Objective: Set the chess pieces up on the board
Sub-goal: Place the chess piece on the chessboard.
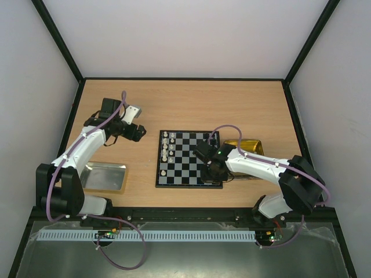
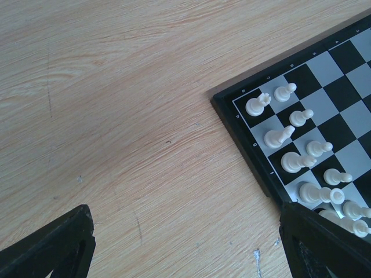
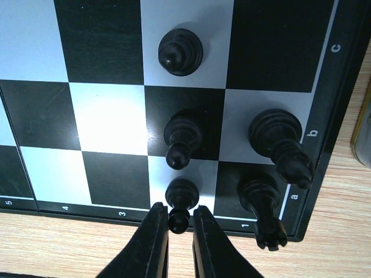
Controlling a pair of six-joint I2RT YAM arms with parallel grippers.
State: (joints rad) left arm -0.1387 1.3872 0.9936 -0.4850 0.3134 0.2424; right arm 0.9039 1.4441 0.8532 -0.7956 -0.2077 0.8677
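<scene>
The board (image 1: 186, 174) lies mid-table, with several white pieces (image 1: 166, 147) in two columns at its left side. The left wrist view shows these white pieces (image 2: 272, 138) on the board's corner (image 2: 348, 75). My left gripper (image 1: 136, 132) hangs open and empty over bare wood left of the board (image 2: 188, 249). My right gripper (image 1: 213, 171) is at the board's near right corner. In the right wrist view its fingers (image 3: 181, 223) flank the head of a black pawn (image 3: 182, 194) standing on the edge square, with a slight gap on one side. Other black pieces (image 3: 278, 139) stand beside it.
A gold tray (image 1: 249, 145) sits right of the board, partly under my right arm; its edge shows in the right wrist view (image 3: 362, 133). A silver tray (image 1: 104, 176) lies near left by the left arm's base. Pale walls bound the table.
</scene>
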